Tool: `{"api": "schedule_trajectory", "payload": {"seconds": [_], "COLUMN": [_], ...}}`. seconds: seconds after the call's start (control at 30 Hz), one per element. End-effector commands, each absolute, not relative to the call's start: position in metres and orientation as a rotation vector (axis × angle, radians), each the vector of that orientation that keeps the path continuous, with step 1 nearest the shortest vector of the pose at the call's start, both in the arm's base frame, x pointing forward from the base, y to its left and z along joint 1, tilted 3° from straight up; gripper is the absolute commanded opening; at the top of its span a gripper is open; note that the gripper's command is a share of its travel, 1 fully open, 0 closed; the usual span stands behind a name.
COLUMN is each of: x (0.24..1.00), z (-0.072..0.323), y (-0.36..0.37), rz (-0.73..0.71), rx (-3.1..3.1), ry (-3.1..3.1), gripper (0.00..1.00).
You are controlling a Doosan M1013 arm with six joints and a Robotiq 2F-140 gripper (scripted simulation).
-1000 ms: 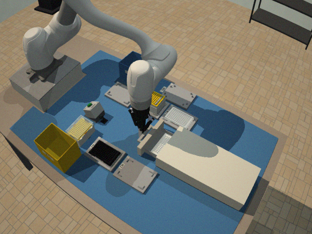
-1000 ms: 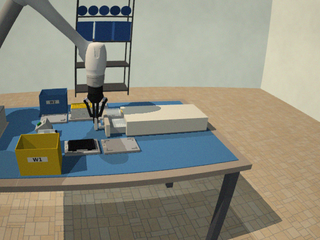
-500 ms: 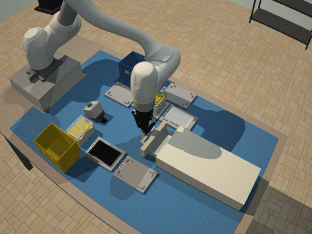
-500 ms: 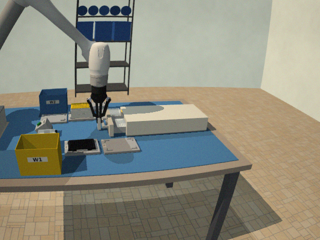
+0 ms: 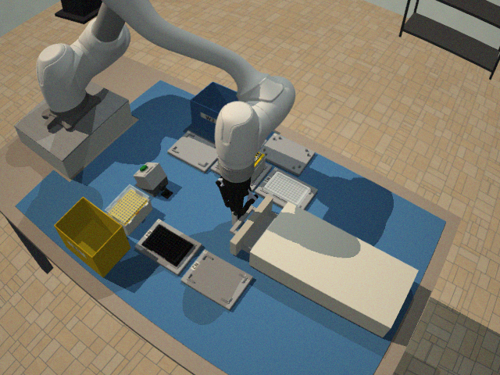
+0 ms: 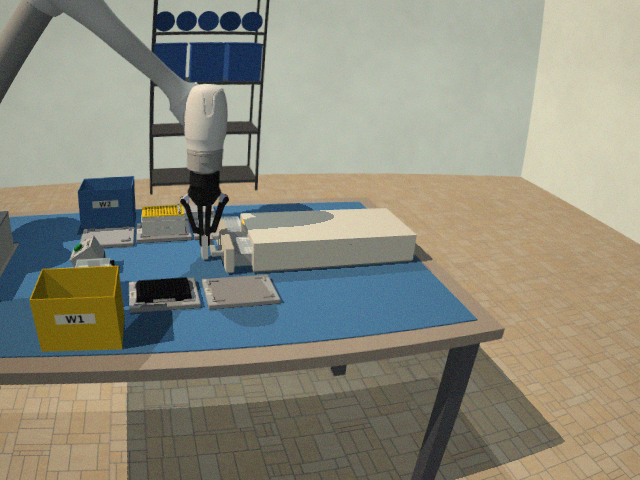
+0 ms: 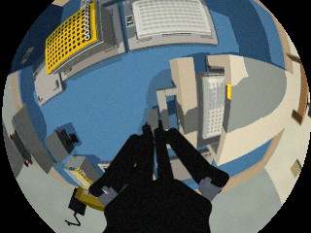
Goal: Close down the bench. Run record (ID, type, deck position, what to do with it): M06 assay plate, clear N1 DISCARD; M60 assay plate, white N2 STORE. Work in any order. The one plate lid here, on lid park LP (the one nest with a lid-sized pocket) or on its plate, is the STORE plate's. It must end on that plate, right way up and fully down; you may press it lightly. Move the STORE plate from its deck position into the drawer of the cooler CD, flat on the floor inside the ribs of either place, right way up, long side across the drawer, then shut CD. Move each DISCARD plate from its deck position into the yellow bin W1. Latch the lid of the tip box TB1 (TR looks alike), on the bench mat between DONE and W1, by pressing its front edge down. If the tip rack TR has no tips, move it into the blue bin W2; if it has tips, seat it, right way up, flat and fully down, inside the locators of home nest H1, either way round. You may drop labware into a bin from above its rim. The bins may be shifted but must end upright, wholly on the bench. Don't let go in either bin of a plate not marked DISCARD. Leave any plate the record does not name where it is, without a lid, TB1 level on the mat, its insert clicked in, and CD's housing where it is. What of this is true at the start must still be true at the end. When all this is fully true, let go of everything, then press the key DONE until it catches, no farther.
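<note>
Cream drawer front (image 5: 251, 228) of cooler CD, stiff and free-sliding by the look, sits just beside the empty, pinched-together tool (image 5: 235, 218); best pushed mid-panel.

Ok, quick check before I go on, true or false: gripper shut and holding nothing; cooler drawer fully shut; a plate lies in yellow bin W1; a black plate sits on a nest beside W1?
1. The gripper is shut and holds nothing. True.
2. The cooler drawer is fully shut. False: it stands slightly open, and a plate shows inside.
3. A plate lies in yellow bin W1. False: the top view shows none inside.
4. A black plate sits on a nest beside W1. True.
</note>
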State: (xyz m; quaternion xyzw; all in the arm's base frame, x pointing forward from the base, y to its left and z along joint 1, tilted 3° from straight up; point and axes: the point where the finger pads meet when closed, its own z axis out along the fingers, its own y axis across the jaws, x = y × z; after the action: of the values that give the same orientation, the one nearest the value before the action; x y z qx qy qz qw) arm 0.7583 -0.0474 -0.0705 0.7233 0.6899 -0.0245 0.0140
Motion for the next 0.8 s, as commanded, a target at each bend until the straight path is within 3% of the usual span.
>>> {"api": "schedule_trajectory", "payload": {"seconds": [0.0,0.77], "x": [0.761,0.789], "z": [-0.07,-0.071], "y": [-0.047,-0.049], "rz": [-0.076,-0.076], "rx": [2.252,2.252], "ry": [2.148,2.148], "gripper": [0.0,0.0]}}
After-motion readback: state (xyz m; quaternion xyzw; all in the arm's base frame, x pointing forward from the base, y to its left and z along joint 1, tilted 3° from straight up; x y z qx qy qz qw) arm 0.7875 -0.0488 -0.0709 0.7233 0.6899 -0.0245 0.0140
